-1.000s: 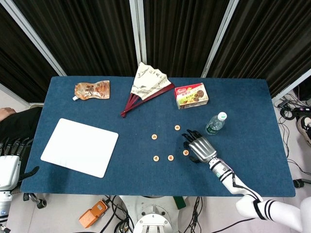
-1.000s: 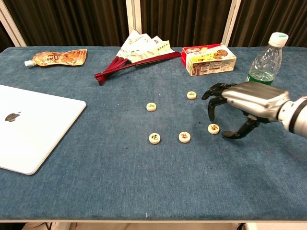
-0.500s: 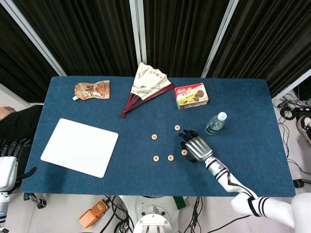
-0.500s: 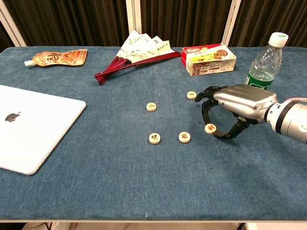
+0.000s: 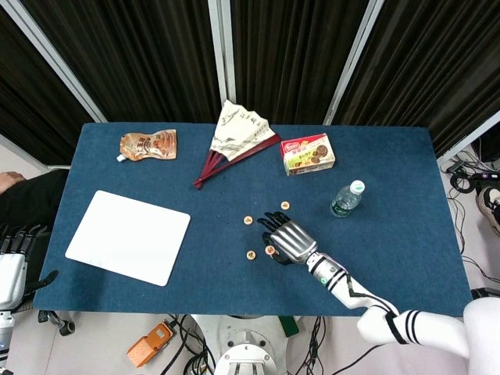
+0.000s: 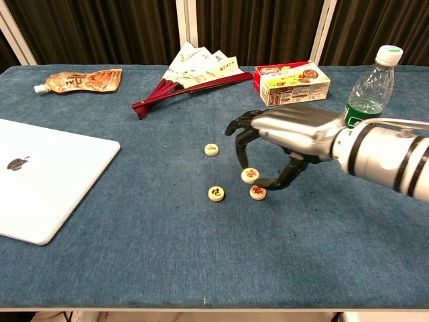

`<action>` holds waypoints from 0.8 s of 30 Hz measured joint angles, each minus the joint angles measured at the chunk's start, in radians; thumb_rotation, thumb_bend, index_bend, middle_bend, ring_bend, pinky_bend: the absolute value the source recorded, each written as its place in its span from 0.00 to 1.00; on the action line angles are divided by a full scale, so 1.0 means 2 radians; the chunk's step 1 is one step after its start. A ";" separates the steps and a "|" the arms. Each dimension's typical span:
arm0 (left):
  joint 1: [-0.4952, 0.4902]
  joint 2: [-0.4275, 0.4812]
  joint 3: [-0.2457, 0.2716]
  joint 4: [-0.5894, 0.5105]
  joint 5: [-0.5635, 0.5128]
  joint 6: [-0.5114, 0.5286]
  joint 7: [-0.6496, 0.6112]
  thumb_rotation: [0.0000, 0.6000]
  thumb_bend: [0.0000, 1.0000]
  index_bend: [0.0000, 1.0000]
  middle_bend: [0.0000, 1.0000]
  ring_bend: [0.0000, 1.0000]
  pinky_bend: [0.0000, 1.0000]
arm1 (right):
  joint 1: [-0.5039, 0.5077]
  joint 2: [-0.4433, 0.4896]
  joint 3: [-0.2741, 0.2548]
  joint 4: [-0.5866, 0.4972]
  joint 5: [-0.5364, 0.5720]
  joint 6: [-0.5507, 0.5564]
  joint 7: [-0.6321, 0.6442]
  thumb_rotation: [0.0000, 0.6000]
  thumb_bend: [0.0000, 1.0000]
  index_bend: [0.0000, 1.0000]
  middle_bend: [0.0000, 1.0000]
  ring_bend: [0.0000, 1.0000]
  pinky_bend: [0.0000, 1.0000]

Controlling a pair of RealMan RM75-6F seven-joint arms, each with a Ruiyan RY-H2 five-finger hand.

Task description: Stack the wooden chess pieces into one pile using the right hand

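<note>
My right hand pinches a round wooden chess piece between the thumb and a finger, just off the blue table. The piece hangs slightly up and left of another piece lying on the cloth. Two more pieces lie to the left, one near and one farther back. In the head view the right hand sits over the held piece, with a further piece behind the hand; the chest view hides that one. My left hand hangs off the table's left edge, holding nothing.
A white closed laptop lies at the left. Along the back are a snack pouch, a folding fan and a biscuit box. A water bottle stands at the right, behind my right forearm.
My right hand closed on the rightmost piece, lifted it and carried it left, to just above the piece in the front row. The left hand stayed put.
</note>
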State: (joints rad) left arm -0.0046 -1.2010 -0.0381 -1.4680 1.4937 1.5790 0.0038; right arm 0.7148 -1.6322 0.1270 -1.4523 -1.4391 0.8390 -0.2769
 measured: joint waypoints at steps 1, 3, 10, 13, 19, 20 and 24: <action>0.001 0.000 0.000 0.002 -0.001 0.000 -0.001 1.00 0.00 0.18 0.16 0.12 0.00 | 0.005 -0.006 0.002 0.000 0.008 -0.005 -0.009 1.00 0.51 0.58 0.18 0.14 0.17; 0.002 -0.001 0.000 0.006 -0.003 0.000 -0.005 1.00 0.00 0.18 0.16 0.12 0.00 | 0.013 -0.015 0.005 0.000 0.019 -0.012 -0.022 1.00 0.51 0.58 0.18 0.14 0.18; 0.004 -0.005 -0.001 0.017 -0.007 -0.003 -0.015 1.00 0.00 0.18 0.16 0.12 0.00 | 0.032 -0.037 0.009 0.007 0.042 -0.022 -0.048 1.00 0.51 0.57 0.18 0.14 0.18; 0.003 -0.006 -0.001 0.020 -0.007 -0.005 -0.017 1.00 0.00 0.18 0.16 0.12 0.00 | 0.037 -0.041 0.009 0.009 0.051 -0.023 -0.058 1.00 0.51 0.56 0.18 0.14 0.18; 0.003 -0.008 -0.003 0.024 -0.008 -0.006 -0.019 1.00 0.00 0.18 0.16 0.12 0.00 | 0.044 -0.049 0.005 0.012 0.065 -0.023 -0.070 1.00 0.51 0.55 0.18 0.14 0.17; 0.003 -0.008 -0.003 0.025 -0.009 -0.006 -0.019 1.00 0.00 0.18 0.16 0.12 0.00 | 0.045 -0.050 0.005 0.012 0.065 -0.023 -0.071 1.00 0.51 0.54 0.18 0.14 0.17; 0.004 -0.009 -0.003 0.026 -0.010 -0.006 -0.021 1.00 0.00 0.18 0.16 0.12 0.00 | 0.047 -0.051 0.003 0.013 0.068 -0.020 -0.072 1.00 0.51 0.52 0.18 0.14 0.18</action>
State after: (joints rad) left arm 0.0030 -1.2187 -0.0445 -1.4152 1.4742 1.5662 -0.0382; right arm 0.8083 -1.7337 0.1323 -1.4254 -1.3030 0.7992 -0.4206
